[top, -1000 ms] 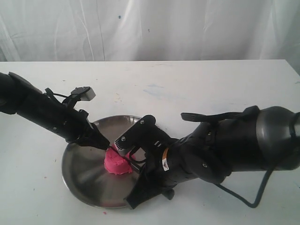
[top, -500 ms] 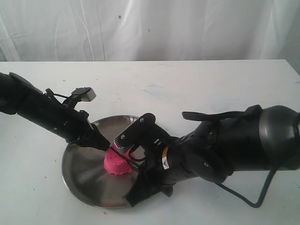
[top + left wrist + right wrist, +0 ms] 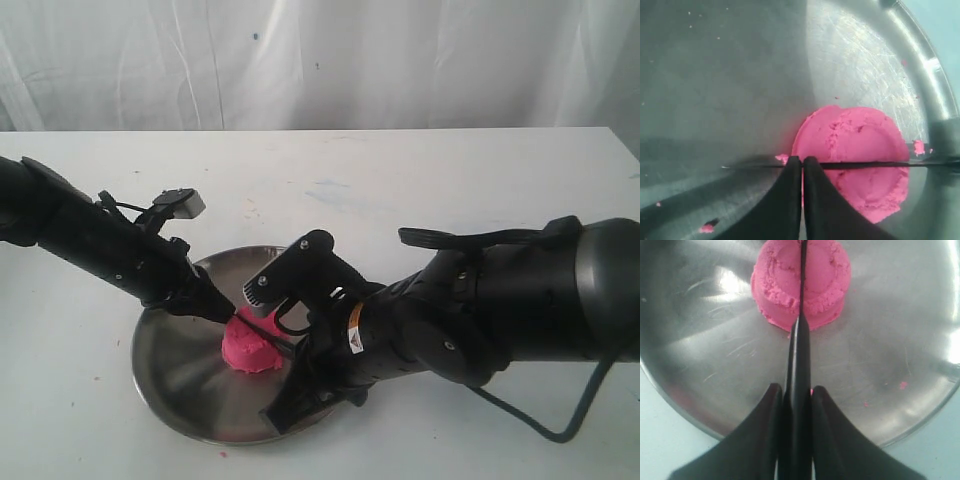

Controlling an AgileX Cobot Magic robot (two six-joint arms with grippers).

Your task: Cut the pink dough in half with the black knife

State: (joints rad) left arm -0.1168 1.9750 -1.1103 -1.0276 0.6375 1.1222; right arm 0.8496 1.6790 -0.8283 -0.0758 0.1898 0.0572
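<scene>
The pink dough (image 3: 250, 352) is a round puck sitting on the steel plate (image 3: 170, 372). In the right wrist view, my right gripper (image 3: 797, 390) is shut on the handle of the black knife (image 3: 799, 350). Its blade runs straight across the middle of the dough (image 3: 780, 285). In the left wrist view the thin blade (image 3: 870, 164) crosses the dough (image 3: 860, 140) from side to side. My left gripper (image 3: 802, 161) is shut, its tips right at the blade near the dough's edge. In the exterior view my left gripper (image 3: 222, 308) and right gripper (image 3: 288, 343) flank the dough.
Small pink crumbs (image 3: 903, 385) lie on the plate (image 3: 890, 340), and one crumb (image 3: 222, 455) lies on the white table in front of it. The right arm's bulky body covers the table to the right of the plate. A white curtain hangs behind.
The right arm's wrist has risen slightly and its body shifted a little to the right. The left arm and the dough have stayed where they were.
</scene>
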